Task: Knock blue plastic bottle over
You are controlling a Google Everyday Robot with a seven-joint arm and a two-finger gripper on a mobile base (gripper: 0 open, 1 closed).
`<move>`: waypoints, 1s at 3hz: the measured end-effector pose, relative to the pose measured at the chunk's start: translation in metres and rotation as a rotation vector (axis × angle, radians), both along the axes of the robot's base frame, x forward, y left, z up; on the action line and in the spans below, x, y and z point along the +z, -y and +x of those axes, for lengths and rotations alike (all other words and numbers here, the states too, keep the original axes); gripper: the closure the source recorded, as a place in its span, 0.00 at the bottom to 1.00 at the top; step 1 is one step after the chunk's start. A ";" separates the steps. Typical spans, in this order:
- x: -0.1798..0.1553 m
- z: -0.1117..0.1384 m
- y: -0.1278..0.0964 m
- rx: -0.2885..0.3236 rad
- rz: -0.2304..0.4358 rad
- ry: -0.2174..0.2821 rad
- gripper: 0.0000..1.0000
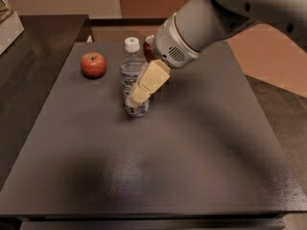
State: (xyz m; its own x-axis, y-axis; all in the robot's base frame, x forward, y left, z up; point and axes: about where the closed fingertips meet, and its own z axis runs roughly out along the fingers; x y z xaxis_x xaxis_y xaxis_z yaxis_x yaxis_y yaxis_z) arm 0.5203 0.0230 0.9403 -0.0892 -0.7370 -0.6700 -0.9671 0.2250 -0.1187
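A dark grey table (201, 157) with a matte, faintly speckled top fills the view. Another dark surface lies to its left, and tan floor shows to the right.

The bottle (128, 72) stands at the back centre of the table, upright or very nearly so. It is clear, ribbed plastic with a white screw cap and a white label printed in blue, and the writing on the label cannot be read. Just behind it, a sliver of a red can (149, 51) shows past the arm, with no lettering visible on it. A round, glossy red apple (93, 64) sits to the left, apart from the bottle.

The arm reaches in from the upper right. It is a thick, smooth, pale grey tube ending in a rounded wrist with a small vent grille. From the wrist the cream, blocky gripper (135, 97) slants down and to the left. It lies across the bottle's lower half and passes in front of it, though whether it presses against the bottle cannot be told. Whether the gripper is spread or closed cannot be told, and it is not wrapped around anything.
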 end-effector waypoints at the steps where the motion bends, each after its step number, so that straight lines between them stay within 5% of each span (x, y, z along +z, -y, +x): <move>1: -0.002 0.001 -0.010 0.012 0.034 -0.007 0.15; 3: 0.002 -0.001 -0.018 0.050 0.062 -0.009 0.58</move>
